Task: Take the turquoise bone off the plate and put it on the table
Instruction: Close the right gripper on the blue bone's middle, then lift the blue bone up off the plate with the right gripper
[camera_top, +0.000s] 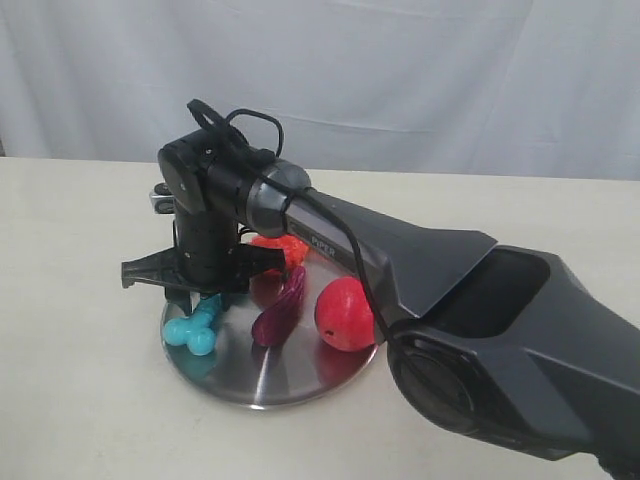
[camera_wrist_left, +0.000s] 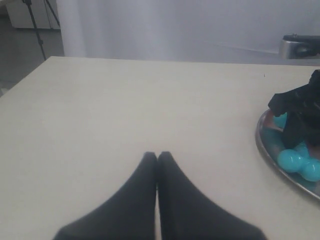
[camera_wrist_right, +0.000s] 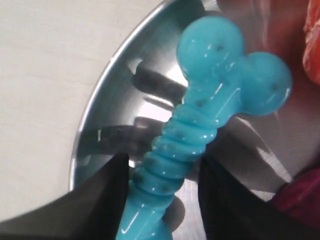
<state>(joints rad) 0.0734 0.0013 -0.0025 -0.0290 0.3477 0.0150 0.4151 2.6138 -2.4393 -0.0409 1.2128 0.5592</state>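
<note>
The turquoise bone (camera_top: 195, 328) lies on the left part of the silver plate (camera_top: 260, 385), its two-knob end toward the rim. In the right wrist view its ribbed shaft (camera_wrist_right: 200, 115) runs between my right gripper's (camera_wrist_right: 162, 170) two fingers. One finger touches the shaft and the other stands a little apart, so the gripper is open around it. Seen from outside, the right gripper (camera_top: 203, 298) points straight down onto the plate. My left gripper (camera_wrist_left: 157, 155) is shut and empty over the beige table (camera_wrist_left: 100, 110), well apart from the plate (camera_wrist_left: 265, 145) and bone (camera_wrist_left: 295, 160).
Also on the plate are a red ball (camera_top: 345, 312), a dark purple elongated piece (camera_top: 280, 310) and an orange toy (camera_top: 280, 245). A silver camera is mounted on the right wrist. A white curtain hangs behind the table (camera_top: 80, 380).
</note>
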